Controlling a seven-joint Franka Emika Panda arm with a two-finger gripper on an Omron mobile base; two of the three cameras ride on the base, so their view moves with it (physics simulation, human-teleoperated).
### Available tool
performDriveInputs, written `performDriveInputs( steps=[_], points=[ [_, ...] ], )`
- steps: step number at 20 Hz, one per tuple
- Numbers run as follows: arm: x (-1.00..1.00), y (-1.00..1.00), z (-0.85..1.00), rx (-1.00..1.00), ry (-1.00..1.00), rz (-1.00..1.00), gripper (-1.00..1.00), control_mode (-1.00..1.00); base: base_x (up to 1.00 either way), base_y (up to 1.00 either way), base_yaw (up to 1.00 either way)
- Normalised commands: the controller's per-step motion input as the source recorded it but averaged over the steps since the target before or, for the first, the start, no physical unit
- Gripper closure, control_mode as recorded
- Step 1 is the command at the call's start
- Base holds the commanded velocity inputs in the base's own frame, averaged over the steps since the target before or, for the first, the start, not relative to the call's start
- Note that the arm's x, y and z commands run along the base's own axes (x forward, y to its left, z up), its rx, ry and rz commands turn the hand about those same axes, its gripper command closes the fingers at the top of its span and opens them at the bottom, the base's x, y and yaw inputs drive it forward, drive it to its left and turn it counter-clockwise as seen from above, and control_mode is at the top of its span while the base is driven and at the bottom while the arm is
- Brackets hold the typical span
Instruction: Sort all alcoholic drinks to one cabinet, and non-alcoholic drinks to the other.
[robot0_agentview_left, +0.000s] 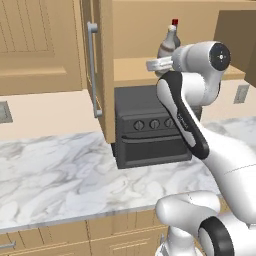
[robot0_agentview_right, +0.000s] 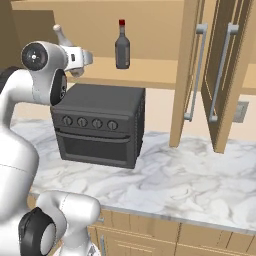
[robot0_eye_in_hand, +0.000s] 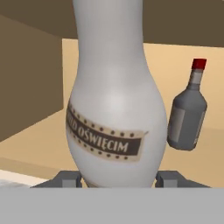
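My gripper is shut on the pale beige bottle, one of the alcoholic drinks, with a finger on each side of its lower body. The bottle carries a dark label band and stands upright in front of the open cabinet's shelf. To its right, the dark grey red-capped bottle stands on that shelf. From the base, the gripper is at shelf height to the left of the dark bottle, and the pale bottle's neck sticks up behind the hand. In the left base view the gripper is just below the pale bottle.
A dark toaster oven sits on the marble counter under the cabinet. The cabinet doors stand open to the right with long silver handles. Another open door hangs on the left side.
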Motion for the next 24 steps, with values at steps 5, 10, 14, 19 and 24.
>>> performDriveInputs(
  steps=[5,10,14,19,24],
  points=[
    [0.48,0.00,0.09,0.04,0.02,-0.04,1.00,-1.00,0.00,0.00,0.00],
    [0.51,0.00,-0.11,0.05,0.00,-0.03,1.00,-1.00,0.00,0.00,0.00],
    [0.48,0.00,-0.22,0.04,0.00,-0.02,1.00,-1.00,0.00,0.00,0.00],
    [0.43,0.00,-0.31,0.03,0.00,-0.01,1.00,-1.00,0.00,0.00,0.00],
    [0.42,0.00,-0.23,0.01,0.00,-0.01,1.00,-1.00,0.00,0.00,0.00]
  ],
)
